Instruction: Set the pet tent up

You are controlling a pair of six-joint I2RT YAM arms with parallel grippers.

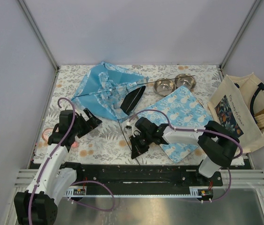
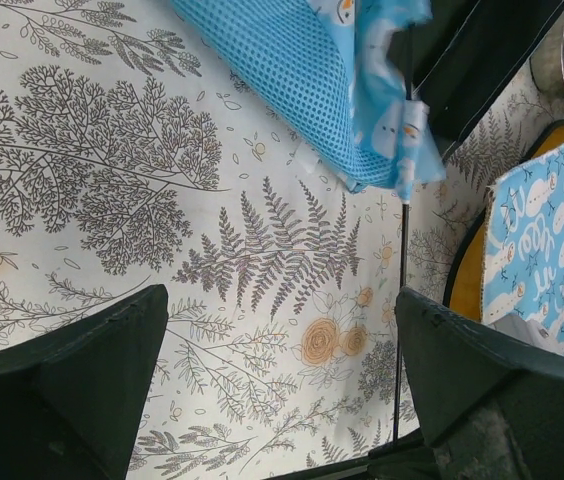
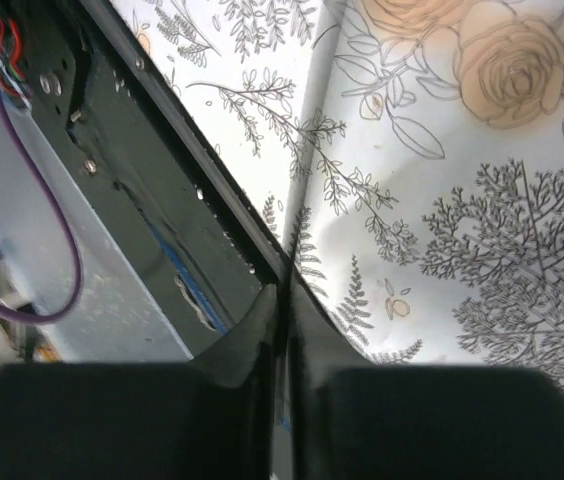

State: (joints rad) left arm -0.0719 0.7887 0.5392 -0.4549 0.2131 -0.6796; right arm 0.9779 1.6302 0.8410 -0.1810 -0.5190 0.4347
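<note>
Fern-print tablecloth (image 1: 105, 140) | pet tent (image 1: 105, 91) collapsed flat, far centre-left | left gripper (image 2: 282, 330) spread wide, empty | right gripper (image 3: 282, 300) jaws nearly together astride thin black pole (image 1: 126, 138) at near edge, grip unconfirmed | risk: springy pole could slip out, whip loose when flexed.

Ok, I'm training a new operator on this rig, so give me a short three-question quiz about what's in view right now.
1. True or false: the left hand is open and holds nothing.
2. How many metal bowls stand beyond the snowman mat?
3. The pet tent is: A) standing upright, B) lying collapsed flat, C) packed inside a box.
Key: 1 true; 2 two; 3 B.
</note>
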